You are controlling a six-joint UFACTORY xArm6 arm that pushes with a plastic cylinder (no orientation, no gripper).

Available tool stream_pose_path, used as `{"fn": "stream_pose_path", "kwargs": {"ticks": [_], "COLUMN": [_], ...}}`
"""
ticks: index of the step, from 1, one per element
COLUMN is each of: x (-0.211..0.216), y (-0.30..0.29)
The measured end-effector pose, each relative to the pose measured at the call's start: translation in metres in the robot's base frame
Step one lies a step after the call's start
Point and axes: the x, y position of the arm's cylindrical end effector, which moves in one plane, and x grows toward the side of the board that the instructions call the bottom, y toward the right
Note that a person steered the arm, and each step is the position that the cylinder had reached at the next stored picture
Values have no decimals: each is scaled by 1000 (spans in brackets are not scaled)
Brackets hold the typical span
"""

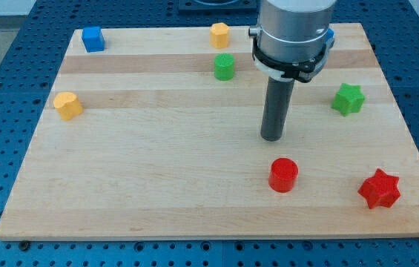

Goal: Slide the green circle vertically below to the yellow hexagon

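The green circle (225, 67) stands near the view's top, just right of centre. The yellow hexagon (219, 34) sits right above it, close to the board's top edge, with a small gap between them. My tip (272, 137) rests on the board near the centre, below and to the right of the green circle and well apart from it. The rod rises from the tip to the arm's grey body at the view's top.
A blue cube (93, 38) is at the top left. A yellow heart-like block (67, 105) is at the left. A green star (348, 99) is at the right, a red circle (283, 175) just below my tip, and a red star (380, 189) at the bottom right. A blue block (329, 37) peeks out behind the arm.
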Motion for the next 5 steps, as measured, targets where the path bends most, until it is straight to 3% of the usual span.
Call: {"fn": "stream_pose_path", "kwargs": {"ticks": [1,5], "x": [-20,-189], "y": [-1,-8]}}
